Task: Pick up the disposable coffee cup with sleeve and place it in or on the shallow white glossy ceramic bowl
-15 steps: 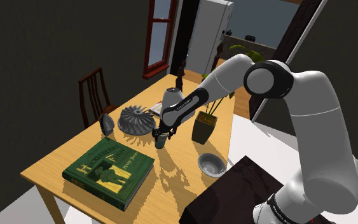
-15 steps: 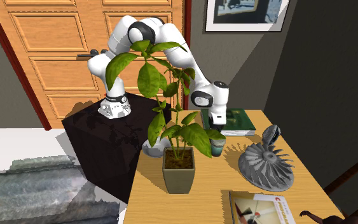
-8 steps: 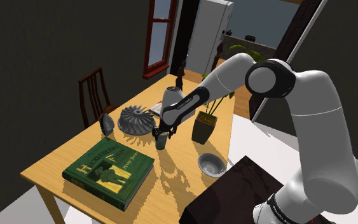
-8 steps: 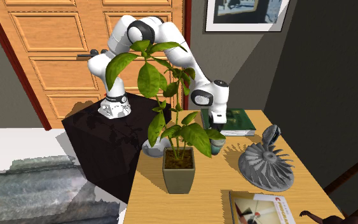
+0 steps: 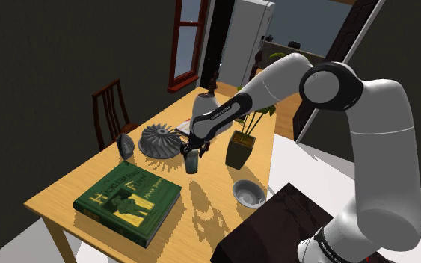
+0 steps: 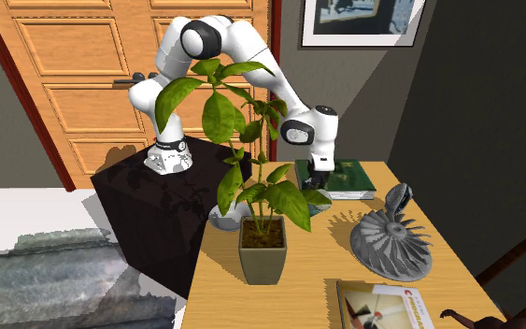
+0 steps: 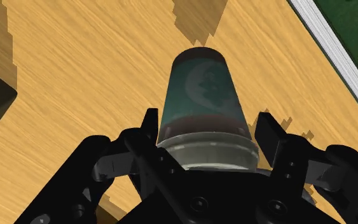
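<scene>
The claw grips the sleeved cup, potted plant close beside, bowl near the counter edge.

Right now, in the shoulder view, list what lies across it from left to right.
chair → fan wheel → cup → bowl

Wood-grain table, smooth cup
</scene>
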Robot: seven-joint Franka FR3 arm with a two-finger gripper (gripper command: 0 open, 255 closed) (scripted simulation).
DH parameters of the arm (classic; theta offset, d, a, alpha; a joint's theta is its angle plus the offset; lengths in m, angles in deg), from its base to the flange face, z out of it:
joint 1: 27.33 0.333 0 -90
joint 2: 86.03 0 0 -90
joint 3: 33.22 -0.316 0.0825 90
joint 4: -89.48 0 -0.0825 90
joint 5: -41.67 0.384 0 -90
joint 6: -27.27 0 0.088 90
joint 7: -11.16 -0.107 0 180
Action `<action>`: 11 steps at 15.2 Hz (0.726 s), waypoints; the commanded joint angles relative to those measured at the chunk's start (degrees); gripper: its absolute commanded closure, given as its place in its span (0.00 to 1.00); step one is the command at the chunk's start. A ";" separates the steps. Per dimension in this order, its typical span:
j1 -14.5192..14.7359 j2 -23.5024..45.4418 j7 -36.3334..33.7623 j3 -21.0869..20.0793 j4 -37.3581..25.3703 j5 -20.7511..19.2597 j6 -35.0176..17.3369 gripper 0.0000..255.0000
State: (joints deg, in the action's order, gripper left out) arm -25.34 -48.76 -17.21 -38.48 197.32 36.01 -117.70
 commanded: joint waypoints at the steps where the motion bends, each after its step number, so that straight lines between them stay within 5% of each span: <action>1: -0.09 -1.19 0.09 -0.14 0.09 0.14 1.09 1.00; 11: -0.57 -7.11 0.62 -0.80 0.77 0.94 6.31 1.00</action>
State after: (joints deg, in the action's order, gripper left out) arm -25.88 -55.48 -16.65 -39.22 198.34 36.88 -112.01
